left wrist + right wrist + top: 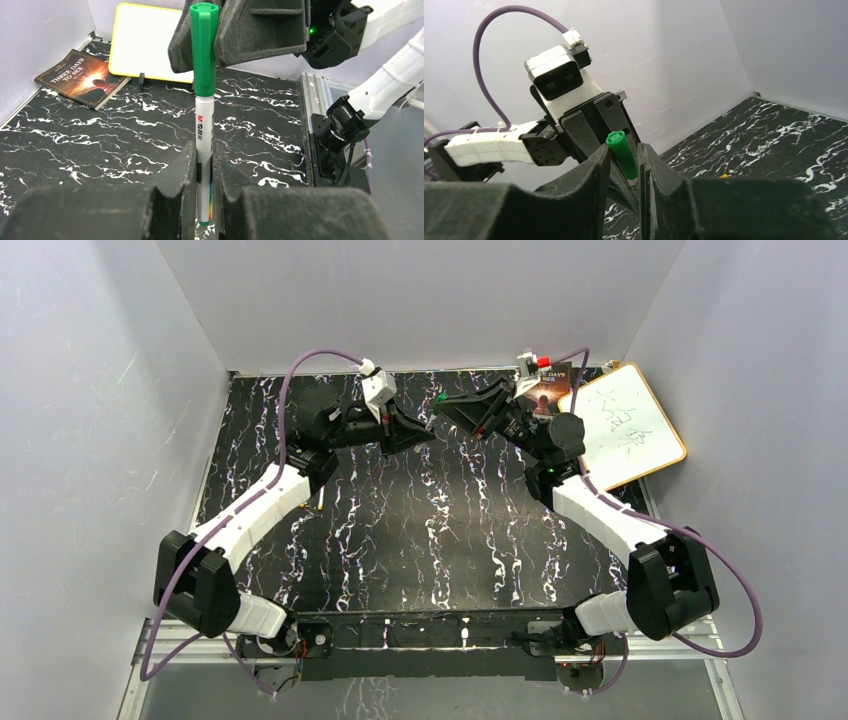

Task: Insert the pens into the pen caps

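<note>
My left gripper [205, 152] is shut on a whitish pen [204, 125] and holds it up above the table. A green cap [204, 47] sits on the pen's far end. My right gripper [625, 152] faces the left one, and its jaws are slightly open around that green cap [622, 152]. In the top view the two grippers meet at the back middle of the table, the left [425, 428] below the right [442, 403]. A small yellow-orange cap [723, 175] lies on the table. Another pen lies on the table beside the left arm.
The table [430, 530] is black marble-patterned with grey walls round it. A white board [625, 425] and a dark book [552, 383] lie at the back right corner. A metal rail [312, 100] edges the table beside the right arm's base.
</note>
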{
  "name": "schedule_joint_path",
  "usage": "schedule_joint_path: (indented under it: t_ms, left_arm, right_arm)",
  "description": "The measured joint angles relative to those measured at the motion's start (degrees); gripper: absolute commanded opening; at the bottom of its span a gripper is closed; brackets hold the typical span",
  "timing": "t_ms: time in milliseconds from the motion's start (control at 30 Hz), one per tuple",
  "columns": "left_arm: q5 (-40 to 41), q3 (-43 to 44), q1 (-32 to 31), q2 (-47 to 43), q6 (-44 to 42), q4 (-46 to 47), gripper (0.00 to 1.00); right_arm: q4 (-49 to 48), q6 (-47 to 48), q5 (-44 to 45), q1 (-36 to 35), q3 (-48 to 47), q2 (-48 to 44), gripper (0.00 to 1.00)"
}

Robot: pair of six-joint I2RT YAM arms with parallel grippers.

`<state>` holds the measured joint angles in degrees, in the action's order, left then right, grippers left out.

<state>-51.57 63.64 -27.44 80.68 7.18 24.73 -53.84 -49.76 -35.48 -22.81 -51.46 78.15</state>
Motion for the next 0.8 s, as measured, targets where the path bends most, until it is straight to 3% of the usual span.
schedule_joint_path:
  t_ms: [167, 433, 533, 600, 800]
  left_arm:
    - [-0.9, 0.0, -0.8, -0.2, -3.0, -2.6, 0.00]
    - [-2.1, 0.1, -1.0, 0.2, -3.8, -3.6, 0.00]
    - [-2.5, 0.1, -1.0, 0.4, -3.8, -3.8, 0.00]
    - [-2.6, 0.1, -1.0, 0.4, -3.7, -3.8, 0.00]
    - [-2.8, 0.4, -0.9, 0.7, -1.9, -4.2, 0.00]
  right_arm:
    - [0.4, -0.3, -1.0, -0.3, -0.7, 0.0, 0.36]
    - [4.0, 1.7, -1.4, -0.3, -1.6, 0.0, 0.37]
    - [5.2, 2.7, -1.4, -0.3, -2.1, 0.0, 0.25]
    - [5.9, 3.3, -1.6, -0.3, -2.5, 0.0, 0.03]
    - [6.7, 5.8, -2.0, -0.3, -3.0, -0.1, 0.00]
